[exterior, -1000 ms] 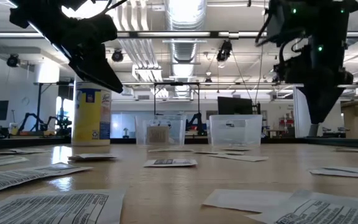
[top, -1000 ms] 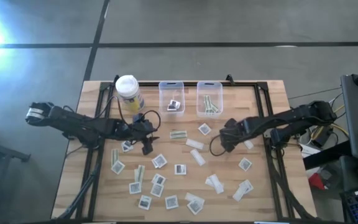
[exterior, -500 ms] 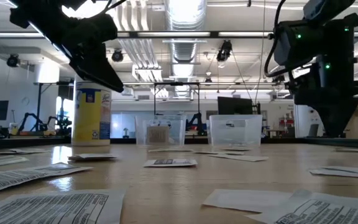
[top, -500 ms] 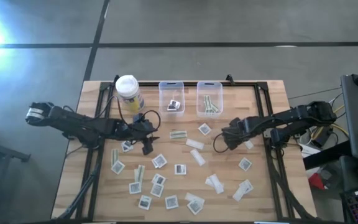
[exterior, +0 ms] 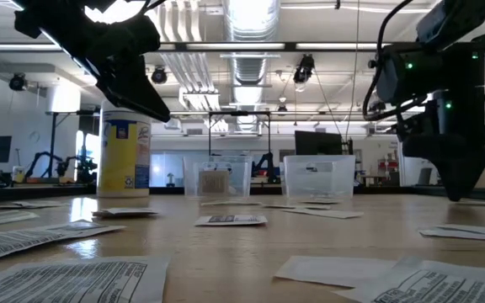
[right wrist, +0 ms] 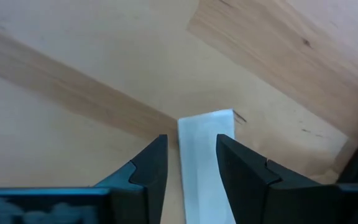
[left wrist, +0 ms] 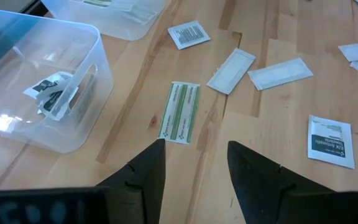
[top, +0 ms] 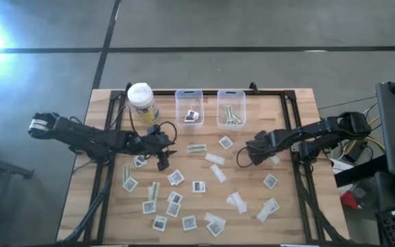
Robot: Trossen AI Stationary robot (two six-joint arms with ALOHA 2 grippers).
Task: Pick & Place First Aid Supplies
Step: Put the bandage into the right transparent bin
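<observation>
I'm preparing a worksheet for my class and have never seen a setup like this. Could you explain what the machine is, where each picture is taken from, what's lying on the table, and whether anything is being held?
Two dark robot arms work at a wooden table. One picture looks straight down, one looks level across the tabletop, and one comes from a camera on each wrist.

Scattered on the table are small flat white packets of first aid supplies. At the far edge stand two clear bins with a few packets inside, and a yellow container.

The left gripper is open, raised over the table to the left of a green-striped strip, holding nothing. The right gripper has a white strip between its open fingers; whether it grips it cannot be told.
</observation>
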